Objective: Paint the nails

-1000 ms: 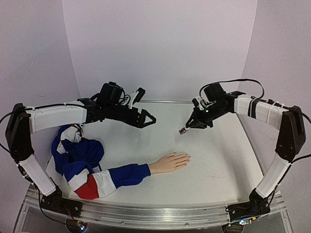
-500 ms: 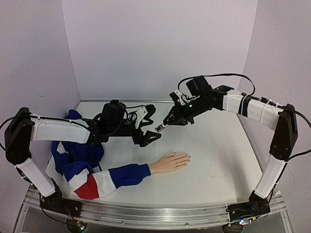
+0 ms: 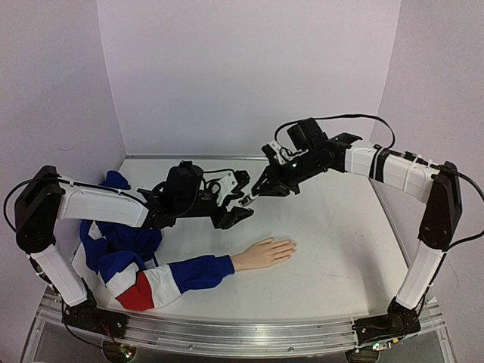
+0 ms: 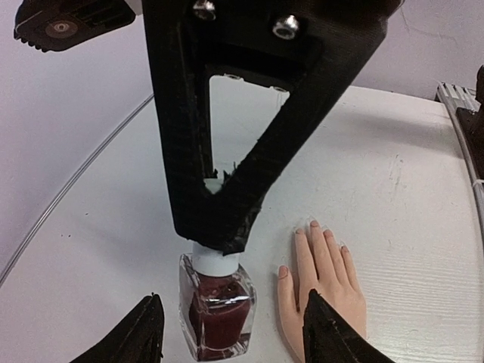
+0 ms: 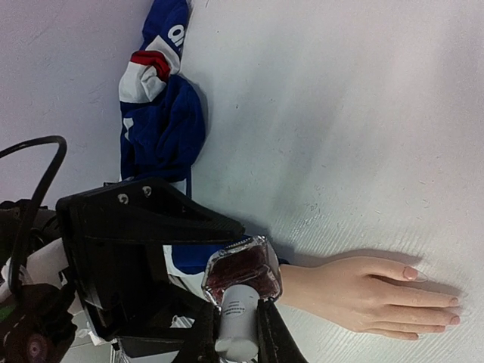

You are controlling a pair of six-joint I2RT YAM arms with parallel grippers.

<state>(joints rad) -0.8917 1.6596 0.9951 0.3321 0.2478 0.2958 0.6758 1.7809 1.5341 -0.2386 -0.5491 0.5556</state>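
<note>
on white table (image 3: 340, 249): nails (image 5: 409, 272) tiny, pale pink, seemingly unpainted.

1. This is a robot lab test cell: a left arm (image 3: 98, 204) and a right arm (image 3: 393, 170), both white and black, are bolted at the near edge of a white surface (image 3: 340, 257).
2. Plain pale lilac walls (image 3: 249, 76) enclose it on three sides.
3. An aluminium rail (image 3: 227, 333) runs along the front, and a black cable (image 3: 340, 118) loops over the right arm.
4. A plastic mannequin hand (image 3: 265, 253) lies on the surface.
</note>
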